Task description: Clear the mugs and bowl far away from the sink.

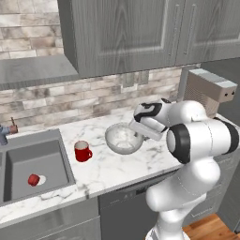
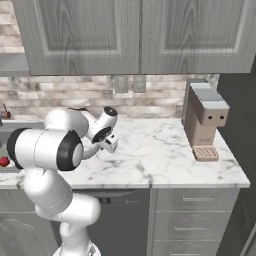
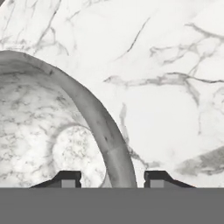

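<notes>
Tabletop (image 1: 112,171) is showing polished, grey-veined white marble. Bowl (image 1: 123,139) is appearing translucent, speckled, glossy. Bright red mug (image 1: 83,151) is looking smooth, glazed. Sink (image 1: 35,164) is reading matt dark grey.

Arm (image 1: 197,140) bent forward, fingers (image 3: 70,178) parted, pointing down

The bowl's (image 3: 107,135) rim stands between the jaws, one fingertip (image 3: 65,178) inside it, the other outside over the counter (image 3: 175,65) (bowl rests on it).

Coffee machine (image 2: 204,120) on marble counter (image 2: 160,155) beneath grey wall cabinets (image 2: 140,35)
</notes>
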Robot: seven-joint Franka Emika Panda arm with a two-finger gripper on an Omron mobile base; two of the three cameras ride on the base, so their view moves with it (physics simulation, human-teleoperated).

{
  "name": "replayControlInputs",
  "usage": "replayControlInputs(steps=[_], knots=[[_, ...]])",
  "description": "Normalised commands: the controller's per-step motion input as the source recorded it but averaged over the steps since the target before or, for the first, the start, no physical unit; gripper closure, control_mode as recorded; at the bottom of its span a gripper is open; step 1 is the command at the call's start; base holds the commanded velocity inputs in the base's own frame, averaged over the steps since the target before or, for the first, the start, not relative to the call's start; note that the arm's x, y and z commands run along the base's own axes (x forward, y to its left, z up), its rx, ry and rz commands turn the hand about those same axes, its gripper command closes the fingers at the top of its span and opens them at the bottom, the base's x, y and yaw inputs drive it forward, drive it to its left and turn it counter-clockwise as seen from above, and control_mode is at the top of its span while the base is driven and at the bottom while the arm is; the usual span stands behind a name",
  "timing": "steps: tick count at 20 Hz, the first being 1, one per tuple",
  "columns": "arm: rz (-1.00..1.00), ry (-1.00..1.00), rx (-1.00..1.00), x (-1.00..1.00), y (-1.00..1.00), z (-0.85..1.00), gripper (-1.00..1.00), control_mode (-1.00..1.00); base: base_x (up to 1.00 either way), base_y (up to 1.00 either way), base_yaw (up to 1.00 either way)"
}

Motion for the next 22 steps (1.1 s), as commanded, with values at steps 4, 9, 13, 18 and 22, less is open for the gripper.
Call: replayControlInputs(steps=[4, 9, 13, 18, 22], knots=[[0.00, 0.00, 0.00, -0.03, 0.00, -0.01, 1.00, -1.00, 0.00, 0.00, 0.00], [0.00, 0.00, 0.00, -0.21, 0.00, 0.00, 1.00, -1.00, 0.00, 0.00, 0.00], [-0.07, -0.12, 0.02, -0.37, -0.03, 0.44, 1.00, -1.00, 0.00, 0.00, 0.00], [-0.20, -0.10, 0.00, -0.37, -0.13, 0.90, 1.00, -1.00, 0.00, 0.00, 0.00], [-0.32, -0.03, 0.00, -0.40, -0.39, 0.75, 1.00, -1.00, 0.00, 0.00, 0.00]])
